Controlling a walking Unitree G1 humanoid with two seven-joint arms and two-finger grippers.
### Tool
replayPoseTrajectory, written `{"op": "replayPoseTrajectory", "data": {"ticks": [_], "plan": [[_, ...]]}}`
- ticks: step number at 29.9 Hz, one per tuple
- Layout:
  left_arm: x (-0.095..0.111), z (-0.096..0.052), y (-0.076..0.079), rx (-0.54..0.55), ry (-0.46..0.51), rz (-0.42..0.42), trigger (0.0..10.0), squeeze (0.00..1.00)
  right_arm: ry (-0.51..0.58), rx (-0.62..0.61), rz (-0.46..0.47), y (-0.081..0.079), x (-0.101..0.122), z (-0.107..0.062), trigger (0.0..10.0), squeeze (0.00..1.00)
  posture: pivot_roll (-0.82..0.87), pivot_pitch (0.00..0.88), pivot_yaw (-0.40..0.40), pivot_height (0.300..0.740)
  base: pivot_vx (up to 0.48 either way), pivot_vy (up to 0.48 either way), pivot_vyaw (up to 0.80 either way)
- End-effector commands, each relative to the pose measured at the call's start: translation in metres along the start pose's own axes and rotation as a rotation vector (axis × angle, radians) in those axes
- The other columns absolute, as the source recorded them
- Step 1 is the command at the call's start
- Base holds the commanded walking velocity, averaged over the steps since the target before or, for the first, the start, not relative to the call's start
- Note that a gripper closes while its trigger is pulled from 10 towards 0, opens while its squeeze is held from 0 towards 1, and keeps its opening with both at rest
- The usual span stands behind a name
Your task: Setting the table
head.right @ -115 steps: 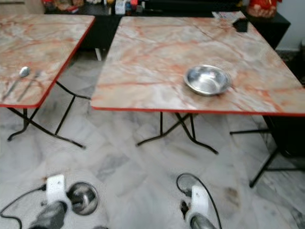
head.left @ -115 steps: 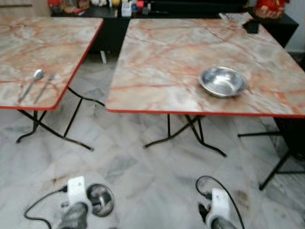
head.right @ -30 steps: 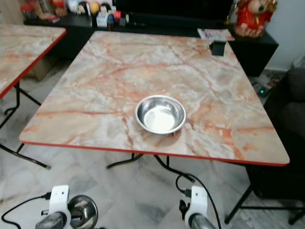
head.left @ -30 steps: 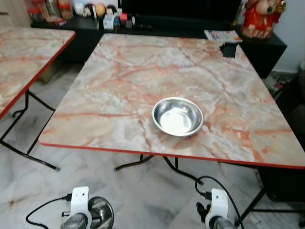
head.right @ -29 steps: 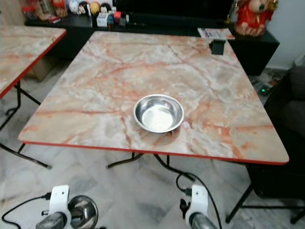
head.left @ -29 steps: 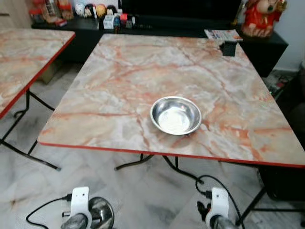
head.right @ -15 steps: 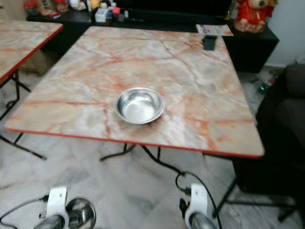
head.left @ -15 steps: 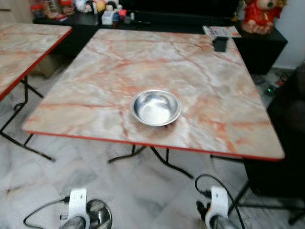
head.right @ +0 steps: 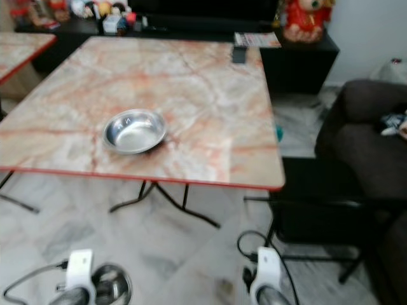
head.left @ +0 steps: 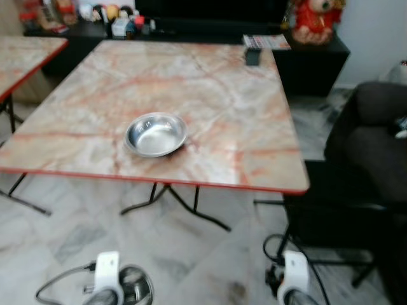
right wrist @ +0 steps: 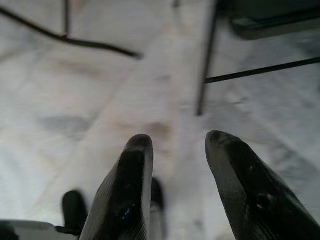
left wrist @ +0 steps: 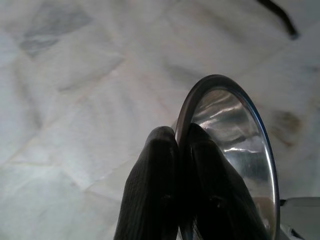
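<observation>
While both arms hang low over the pale marble-pattern floor point(head.left: 191, 267), the left gripper point(left wrist: 172, 150) holds a steel bowl point(left wrist: 235, 145) by its rim: the two black fingers point(left wrist: 150, 195) are pressed together with the bowl's wall clamped between them, and the bowl stands on edge with its shiny inner face turned toward one side. In the head views this held bowl sits at the near left, just beside the white wrist housing of the left arm.

The right gripper point(right wrist: 175, 150) carries nothing; its two fingers stand apart with bare floor visible in the gap. Black table legs cross the floor beyond it.

A second steel bowl point(head.left: 156, 134) rests upright on the marble-pattern table point(head.left: 254, 127), toward the near left part of the top and a short way in from the red near edge. A small black object point(head.left: 252, 57) sits at the far right corner of the same table. A second table point(head.left: 25, 57) of the same pattern stands at the far left.

A dark sofa point(head.left: 375, 140) stands at the right, near the table's right edge. A black sideboard point(head.left: 311, 60) runs along the far side, carrying a red figurine point(head.left: 310, 19) and a row of small items too blurred to identify.
</observation>
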State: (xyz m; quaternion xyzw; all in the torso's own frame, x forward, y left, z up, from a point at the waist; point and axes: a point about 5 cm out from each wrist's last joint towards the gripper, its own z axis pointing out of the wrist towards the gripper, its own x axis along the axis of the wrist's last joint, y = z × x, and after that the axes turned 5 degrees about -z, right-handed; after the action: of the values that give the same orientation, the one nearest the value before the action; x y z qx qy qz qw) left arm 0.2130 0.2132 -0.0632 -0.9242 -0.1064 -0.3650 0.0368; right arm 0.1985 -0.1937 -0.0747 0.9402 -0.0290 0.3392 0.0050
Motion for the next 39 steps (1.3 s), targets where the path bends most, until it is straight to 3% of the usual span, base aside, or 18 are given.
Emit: {"op": "replayPoseTrajectory", "data": {"ticks": [1,4,6,11,13,16,17,18,20,23,24,27,30,33,34,35,36,39], "plan": [[0.003,-0.001,-0.012,0.04,0.022,0.007,10.0,0.0,-0.009,0.009,-0.003,-0.005,-0.003,0.0,10.0,0.0,0.04,0.109,-0.052,0.74,0.0,0.0,0.0],[0.006,-0.001,-0.017,0.066,0.045,0.008,10.0,0.0,-0.012,0.009,-0.005,-0.005,-0.003,0.0,10.0,0.0,0.04,0.112,-0.053,0.74,0.0,0.0,0.0],[0.017,-0.002,-0.028,0.142,0.111,-0.012,10.0,0.0,-0.014,0.012,-0.013,-0.005,-0.003,0.0,10.0,0.0,0.05,0.116,-0.054,0.74,0.0,0.0,0.0],[0.036,-0.003,-0.037,0.226,0.216,0.004,10.0,0.0,-0.014,0.011,-0.013,-0.005,-0.003,0.0,10.0,0.0,0.06,0.118,-0.055,0.74,0.0,0.0,0.0],[0.068,-0.011,-0.057,0.434,0.408,-0.025,10.0,0.0,-0.015,0.015,-0.017,-0.006,-0.003,0.0,10.0,0.0,0.07,0.121,-0.057,0.74,0.0,0.0,0.0],[0.079,-0.015,-0.062,0.489,0.475,-0.026,10.0,0.0,-0.015,0.016,-0.02,-0.006,-0.003,0.0,10.0,0.0,0.07,0.123,-0.058,0.74,0.0,0.0,0.0],[0.095,-0.022,-0.065,0.549,0.577,-0.006,10.0,0.0,-0.016,0.019,-0.023,-0.006,-0.003,0.0,10.0,0.0,0.08,0.124,-0.06,0.74,0.0,0.0,0.0],[0.095,-0.022,-0.065,0.549,0.577,-0.006,10.0,0.0,-0.016,0.019,-0.023,-0.006,-0.003,0.0,10.0,0.0,0.08,0.124,-0.06,0.74,0.0,0.0,0.0],[0.122,-0.037,-0.069,0.671,0.745,0.019,10.0,0.0,-0.016,0.024,-0.026,-0.007,-0.003,0.0,10.0,0.0,0.08,0.127,-0.061,0.74,0.0,0.0,0.0],[0.155,-0.057,-0.067,0.773,0.917,0.051,10.0,0.0,-0.013,0.031,-0.029,-0.009,-0.002,0.001,10.0,0.0,0.08,0.128,-0.065,0.74,0.0,0.0,0.0],[0.155,-0.057,-0.067,0.773,0.917,0.051,10.0,0.0,-0.013,0.031,-0.029,-0.009,-0.002,0.001,10.0,0.0,0.08,0.128,-0.065,0.74,0.0,0.0,0.0],[0.192,-0.082,-0.065,0.859,1.103,0.087,10.0,0.0,-0.011,0.035,-0.03,-0.009,-0.001,0.001,10.0,0.0,0.08,0.128,-0.067,0.74,0.0,0.0,0.0],[0.222,-0.099,-0.059,0.826,1.238,0.055,10.0,0.0,-0.009,0.035,-0.029,-0.009,0.0,0.001,10.0,0.0,0.08,0.127,-0.069,0.74,0.0,0.0,0.0],[0.253,-0.102,-0.037,0.535,1.299,-0.093,10.0,0.0,-0.006,0.034,-0.028,-0.009,0.001,0.001,10.0,0.0,0.08,0.127,-0.068,0.74,0.0,0.0,0.0],[0.253,-0.102,-0.037,0.535,1.299,-0.093,10.0,0.0,-0.006,0.034,-0.028,-0.009,0.001,0.001,10.0,0.0,0.08,0.127,-0.068,0.74,0.0,0.0,0.0],[0.263,-0.103,-0.025,0.41,1.291,-0.201,10.0,0.0,-0.004,0.036,-0.029,-0.009,0.002,0.001,10.0,0.0,0.08,0.126,-0.067,0.74,0.0,0.0,0.0],[0.269,-0.104,-0.017,0.32,1.285,-0.251,10.0,0.0,-0.003,0.037,-0.03,-0.01,0.002,0.001,10.0,0.0,0.08,0.125,-0.066,0.74,0.0,0.0,0.0],[0.278,-0.108,0.006,0.14,1.282,-0.27,10.0,0.0,0.002,0.035,-0.019,-0.01,0.003,0.002,10.0,0.0,0.07,0.124,-0.063,0.74,0.0,0.0,0.0]]}}
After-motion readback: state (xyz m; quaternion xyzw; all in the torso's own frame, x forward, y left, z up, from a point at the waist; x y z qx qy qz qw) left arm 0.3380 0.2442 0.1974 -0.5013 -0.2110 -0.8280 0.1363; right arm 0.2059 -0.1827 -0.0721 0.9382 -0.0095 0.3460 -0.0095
